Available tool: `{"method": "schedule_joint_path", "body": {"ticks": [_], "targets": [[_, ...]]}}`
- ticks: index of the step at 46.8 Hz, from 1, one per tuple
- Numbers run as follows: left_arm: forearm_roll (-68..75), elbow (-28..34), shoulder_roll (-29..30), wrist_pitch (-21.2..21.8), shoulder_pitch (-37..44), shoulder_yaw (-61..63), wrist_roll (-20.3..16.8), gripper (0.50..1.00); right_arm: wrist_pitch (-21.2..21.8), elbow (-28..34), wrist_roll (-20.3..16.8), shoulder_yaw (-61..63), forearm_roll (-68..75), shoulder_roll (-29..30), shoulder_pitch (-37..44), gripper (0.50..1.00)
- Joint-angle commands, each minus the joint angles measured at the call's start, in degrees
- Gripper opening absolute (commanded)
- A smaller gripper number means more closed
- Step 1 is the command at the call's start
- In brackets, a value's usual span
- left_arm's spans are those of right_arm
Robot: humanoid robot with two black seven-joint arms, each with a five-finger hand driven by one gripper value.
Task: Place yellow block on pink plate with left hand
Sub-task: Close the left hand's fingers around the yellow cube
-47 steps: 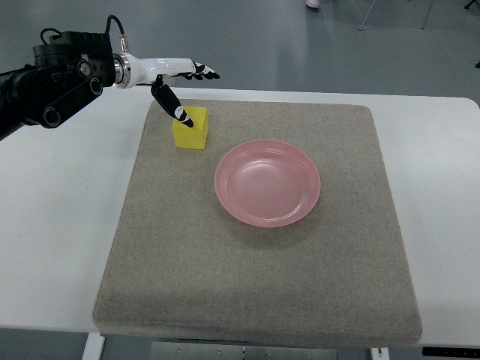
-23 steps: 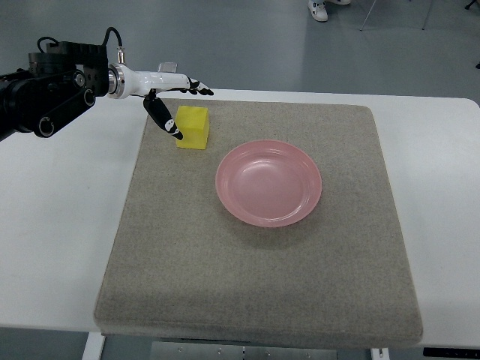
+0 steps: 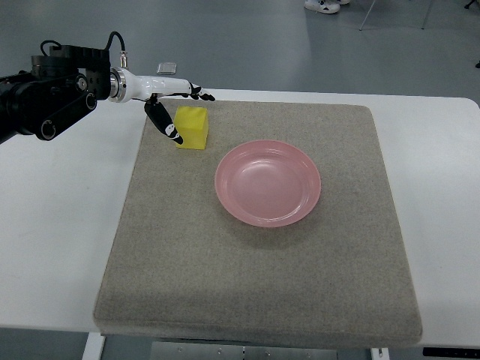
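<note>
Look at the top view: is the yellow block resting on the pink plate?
No, the yellow block sits on the grey mat, left of the empty pink plate.

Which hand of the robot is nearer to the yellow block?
Left. The left hand hovers open at the yellow block's far-left side; the right hand is not in view.

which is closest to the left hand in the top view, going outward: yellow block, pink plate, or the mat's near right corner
From the left hand:
1. yellow block, right beside the thumb, at the mat's far left.
2. pink plate, mid-mat, to the block's right and nearer the camera.
3. mat's near right corner, diagonally opposite the hand.
</note>
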Motion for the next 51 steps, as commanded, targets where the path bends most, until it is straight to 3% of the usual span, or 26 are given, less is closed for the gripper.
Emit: {"method": "schedule_joint_path", "body": {"ticks": [1, 9, 22, 27, 35, 44, 51], "targets": [[0.2, 0.1, -0.1, -0.1, 0.0, 0.2, 0.0, 0.975, 0.0, 0.0, 0.0, 0.0, 0.0, 0.0, 0.0, 0.924], [0.2, 0.1, -0.5, 0.4, 0.0, 3.1, 0.1, 0.943, 0.0, 0.0, 0.0, 0.0, 0.0, 0.0, 0.0, 0.924], [0.2, 0.5, -1.4, 0.7, 0.7, 3.2, 0.3, 0.932, 0.0, 0.0, 0.0, 0.0, 0.0, 0.0, 0.0, 0.924], [0.3, 0.8, -1.6, 1.5, 0.8, 3.2, 0.3, 0.851, 0.0, 0.0, 0.0, 0.0, 0.0, 0.0, 0.0, 0.924], [0.3, 1.2, -1.8, 3.9, 1.1, 3.3, 0.6, 0.810, 0.0, 0.0, 0.0, 0.0, 0.0, 0.0, 0.0, 0.924], [0.2, 1.4, -1.7, 4.0, 1.1, 3.2, 0.7, 0.675, 0.0, 0.0, 0.0, 0.0, 0.0, 0.0, 0.0, 0.924], [0.0, 1.6, -1.8, 4.0, 1.0, 3.1, 0.7, 0.662, 0.0, 0.0, 0.0, 0.0, 0.0, 0.0, 0.0, 0.924]]}}
